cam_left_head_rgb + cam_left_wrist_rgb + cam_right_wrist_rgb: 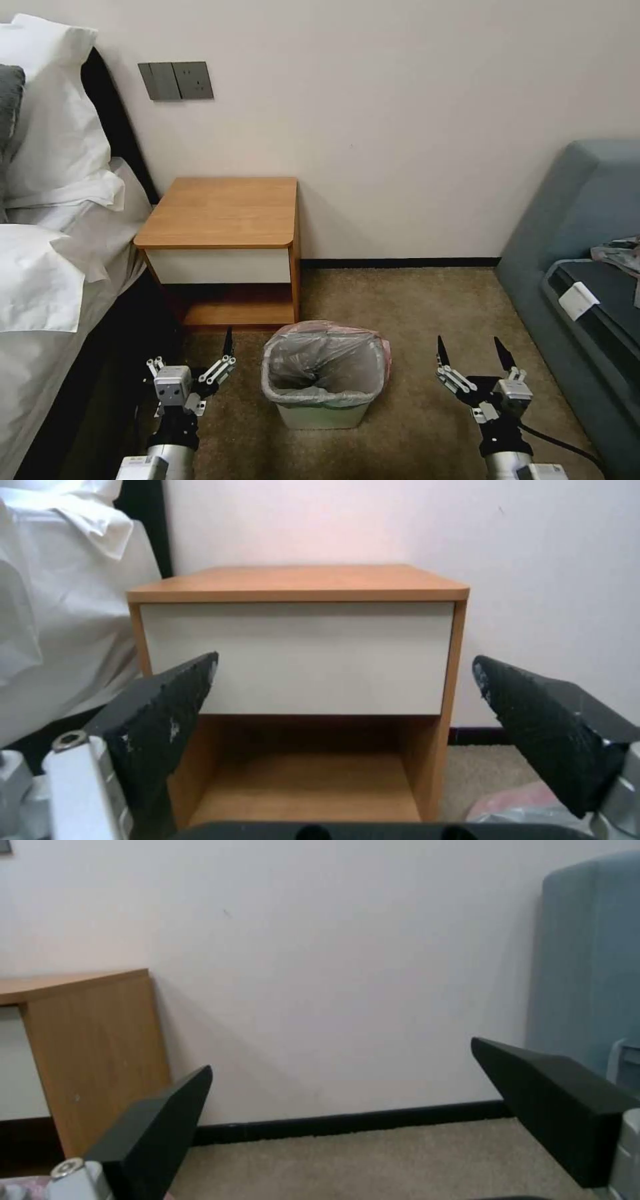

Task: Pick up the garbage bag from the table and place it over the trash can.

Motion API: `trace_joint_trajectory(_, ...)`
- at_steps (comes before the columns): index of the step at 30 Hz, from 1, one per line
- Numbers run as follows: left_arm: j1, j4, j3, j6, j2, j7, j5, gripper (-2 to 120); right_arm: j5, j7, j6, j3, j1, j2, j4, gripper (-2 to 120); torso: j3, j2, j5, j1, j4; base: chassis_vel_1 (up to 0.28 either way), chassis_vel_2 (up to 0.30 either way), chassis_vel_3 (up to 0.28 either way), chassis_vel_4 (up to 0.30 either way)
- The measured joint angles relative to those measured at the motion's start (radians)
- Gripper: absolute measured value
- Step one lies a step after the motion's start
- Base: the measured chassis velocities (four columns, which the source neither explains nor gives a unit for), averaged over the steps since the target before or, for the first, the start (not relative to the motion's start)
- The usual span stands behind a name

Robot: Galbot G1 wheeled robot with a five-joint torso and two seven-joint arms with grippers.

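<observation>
Two tools hang low over the carpet, spread wide and empty: left tool [200,363], right tool [476,355]. Between them, bag [325,363] already lines the bin [321,415]. Beyond, nightstand top [220,212] bare. Task looks finished; next call, likely just backing away.

The small pale green plastic trash can [321,415] shows just its lower front wall; the crinkly translucent grey garbage bag with the pink rim [325,363] covers its rim and inside. On the left wrist view that bag is a sliver cut by the frame edge. Deep in the orange-brown wooden nightstand [223,212], the lower shelf's back sits in shadow
</observation>
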Motion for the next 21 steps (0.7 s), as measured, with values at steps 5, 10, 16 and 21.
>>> trace_joint_trajectory(5,-0.001,0.000,0.001,0.000,0.000,0.000,0.000,100,0.000,0.000,0.000,0.000,0.001,-0.001,0.000,100,0.000,0.000,0.0000,0.000,0.0000,0.000,0.000,0.000,0.000)
trace_joint_trajectory(10,-0.001,0.000,0.001,0.000,0.000,-0.001,0.000,100,0.000,0.000,-0.001,0.000,0.002,-0.002,0.000,100,0.000,0.000,0.0000,0.000,0.0000,0.000,0.000,0.000,0.000)
trace_joint_trajectory(16,-0.003,0.002,0.002,0.001,0.000,-0.003,0.000,100,0.000,0.001,-0.003,-0.001,0.003,-0.003,0.000,100,0.000,0.000,0.0000,0.000,0.0000,0.000,0.000,0.000,0.000)
trace_joint_trajectory(21,-0.003,0.002,0.002,0.001,0.000,-0.003,0.000,100,0.000,0.001,-0.003,-0.001,0.004,-0.003,0.000,100,0.000,0.000,0.0000,0.000,0.0000,0.000,0.000,0.000,0.000)
